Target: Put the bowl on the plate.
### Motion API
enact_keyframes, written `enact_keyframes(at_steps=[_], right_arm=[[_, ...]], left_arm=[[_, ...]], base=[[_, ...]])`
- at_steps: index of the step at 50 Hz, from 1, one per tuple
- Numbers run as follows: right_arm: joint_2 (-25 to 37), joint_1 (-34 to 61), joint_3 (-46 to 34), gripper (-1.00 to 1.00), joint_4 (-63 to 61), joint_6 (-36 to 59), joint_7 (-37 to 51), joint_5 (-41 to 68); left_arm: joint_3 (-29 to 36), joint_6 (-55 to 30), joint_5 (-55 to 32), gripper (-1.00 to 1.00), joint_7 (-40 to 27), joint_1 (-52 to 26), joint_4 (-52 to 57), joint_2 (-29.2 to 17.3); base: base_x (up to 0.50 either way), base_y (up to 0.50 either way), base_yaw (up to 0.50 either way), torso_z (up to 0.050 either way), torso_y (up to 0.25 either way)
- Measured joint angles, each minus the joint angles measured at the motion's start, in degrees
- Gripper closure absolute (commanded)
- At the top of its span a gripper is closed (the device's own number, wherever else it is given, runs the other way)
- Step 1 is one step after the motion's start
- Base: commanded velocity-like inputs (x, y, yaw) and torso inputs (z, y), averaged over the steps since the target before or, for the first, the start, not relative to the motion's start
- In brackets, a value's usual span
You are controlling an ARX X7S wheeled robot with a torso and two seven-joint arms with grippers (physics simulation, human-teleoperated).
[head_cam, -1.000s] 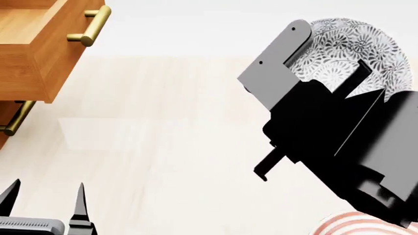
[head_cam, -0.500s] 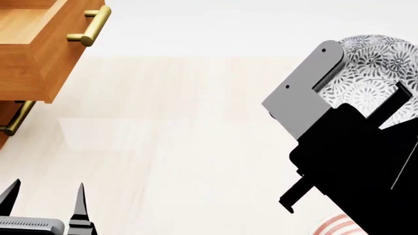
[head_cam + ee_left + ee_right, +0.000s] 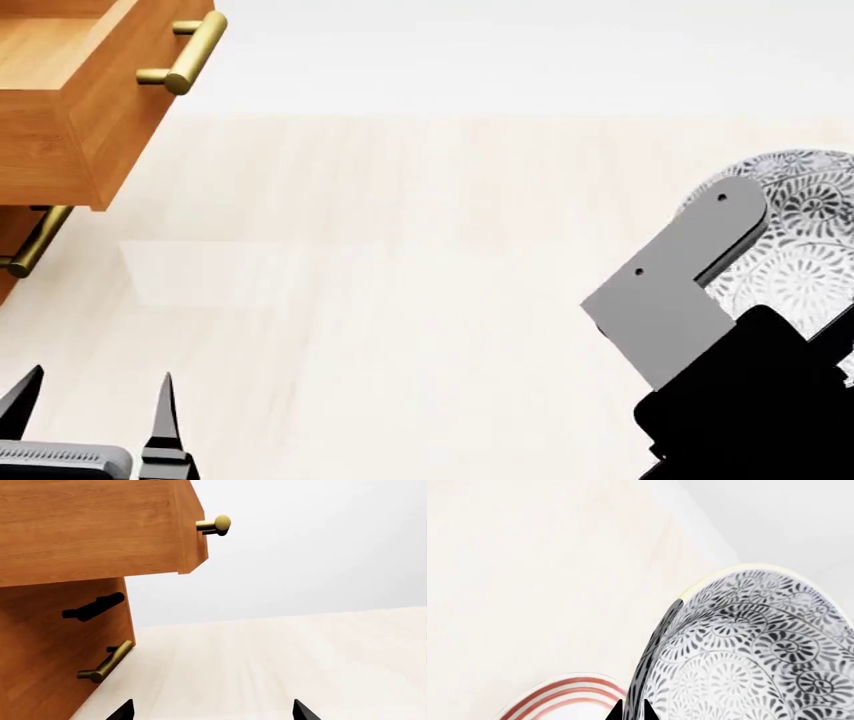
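The grey floral bowl [image 3: 747,660] is held up off the table, tilted, with my right gripper [image 3: 630,711] shut on its rim. In the head view the bowl [image 3: 801,240] shows at the right edge behind the right arm's grey bracket and black body, and the fingertips there are hidden. An arc of the red-ringed white plate [image 3: 564,692] lies on the table beside and below the bowl in the right wrist view; the head view does not show it. My left gripper [image 3: 91,410] is open at the bottom left, nothing between its fingers [image 3: 301,711].
A wooden drawer unit [image 3: 80,100] stands at the left with its upper drawer pulled out, its brass handle [image 3: 180,55] sticking out. A lower brass handle [image 3: 107,662] is close to my left gripper. The light wooden tabletop [image 3: 400,280] spreads between the arms.
My right arm has carried the bowl to the right and lower in the head view, toward me. The plate's edge has dropped out of that view. The left arm has not moved.
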Motion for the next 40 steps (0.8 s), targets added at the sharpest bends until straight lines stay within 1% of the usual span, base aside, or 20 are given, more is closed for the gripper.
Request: enact_keyframes(at_steps=[25, 40], right_arm=[[8.7, -4.4, 0.4, 1.0, -7.1, -4.8, 5.6, 4.9], [12.1, -7.6, 0.1, 1.0, -8.4, -8.1, 5.8, 4.4]], left_arm=[[0.5, 0.0, -0.2, -1.0, -0.2, -0.2, 0.0, -0.1], [0.7, 0.1, -0.4, -1.0, -0.2, -0.4, -0.4, -0.1]], base=[[0.0, 0.0, 0.0, 0.0, 0.0], [0.0, 0.0, 0.0, 0.0, 0.001]])
